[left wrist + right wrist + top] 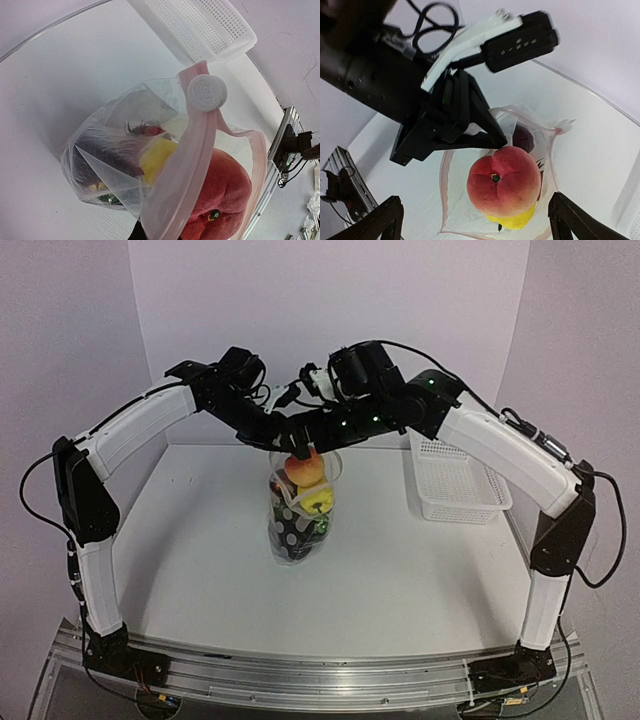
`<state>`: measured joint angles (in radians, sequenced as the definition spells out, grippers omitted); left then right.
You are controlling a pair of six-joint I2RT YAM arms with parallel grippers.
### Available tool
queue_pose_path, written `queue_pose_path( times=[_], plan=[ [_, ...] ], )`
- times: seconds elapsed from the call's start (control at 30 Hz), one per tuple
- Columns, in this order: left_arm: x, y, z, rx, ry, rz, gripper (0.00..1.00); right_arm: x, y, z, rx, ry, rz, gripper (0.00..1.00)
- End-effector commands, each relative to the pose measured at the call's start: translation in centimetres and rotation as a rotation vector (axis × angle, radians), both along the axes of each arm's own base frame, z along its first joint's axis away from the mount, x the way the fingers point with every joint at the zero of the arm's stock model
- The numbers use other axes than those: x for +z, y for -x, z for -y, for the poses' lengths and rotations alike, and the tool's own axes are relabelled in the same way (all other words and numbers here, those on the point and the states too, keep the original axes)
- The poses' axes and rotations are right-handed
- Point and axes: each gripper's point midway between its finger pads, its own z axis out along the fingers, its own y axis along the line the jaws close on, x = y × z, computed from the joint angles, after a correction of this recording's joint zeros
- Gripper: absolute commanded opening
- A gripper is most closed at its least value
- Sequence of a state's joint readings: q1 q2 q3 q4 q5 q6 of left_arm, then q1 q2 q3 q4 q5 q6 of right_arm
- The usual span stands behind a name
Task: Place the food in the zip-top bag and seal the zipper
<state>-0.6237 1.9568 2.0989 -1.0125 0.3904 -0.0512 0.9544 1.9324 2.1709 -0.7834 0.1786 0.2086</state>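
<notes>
1. L gripper [492,140]: jaws shut, pinching the rim of the zip-top bag [295,530]. Holds it upright, mouth up, over middle of table [200,540].
2. Centre: food [318,502] is packed inside the bag. Peach [502,180] sits on a yellow piece [517,220] and bulges at the mouth betw. the two sides of the pink zipper [195,150], which is unsealed.
3. R gripper [475,199]: jaws fully wide, holding nothing, directly above the peach w/ fingers clear of it.
4. Far R: basket [455,485] shows no food, so loading looks done and sealing is next. Prob. needs the peach pushed below the zipper first, then R pinching the strip and running along it.
</notes>
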Motion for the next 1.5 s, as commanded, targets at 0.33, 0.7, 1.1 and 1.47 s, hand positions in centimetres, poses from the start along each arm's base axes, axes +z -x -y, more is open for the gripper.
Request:
queue_pose_path(
  times=[0.33,0.7,1.1,1.47],
  plan=[
    [2.6,-0.1,-0.7,0.016,0.054,0.041,0.0,-3.8,-0.8,5.0,-0.387,-0.108,-0.204,0.85],
    [3.0,0.1,-0.8,0.014,0.057,0.047,0.0,-7.0,-2.2,4.7,-0.39,-0.049,-0.244,0.55],
    [3.5,1.5,-0.4,-0.052,0.095,0.03,0.0,-6.2,-4.7,4.4,-0.223,-0.038,-0.233,0.0],
    [6.4,3.8,-1.0,-0.202,0.143,0.085,0.59,-3.3,-4.2,5.7,0.12,-0.174,-0.322,0.0]
  ],
)
